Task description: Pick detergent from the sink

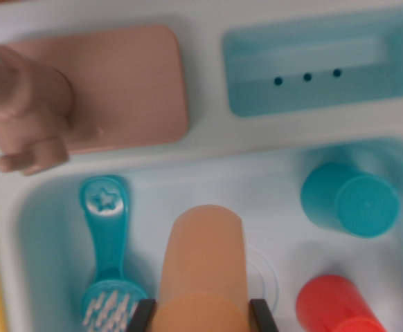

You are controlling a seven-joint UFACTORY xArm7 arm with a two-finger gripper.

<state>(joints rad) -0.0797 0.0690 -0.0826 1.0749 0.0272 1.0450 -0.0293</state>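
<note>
**Orange bottle between our fingers over the sink**

Where the sink (42,207) opens below the wrist camera, we see the orange detergent bottle (203,263) raised over its basin, its near end held between the two dark fingertips (140,315) of our gripper (201,318), which closes on it. A teal brush (108,256) lies just left of it. A teal cup (350,200) and a red cup (336,304) sit on the right. The pink faucet (28,111) stands above the basin.
</note>
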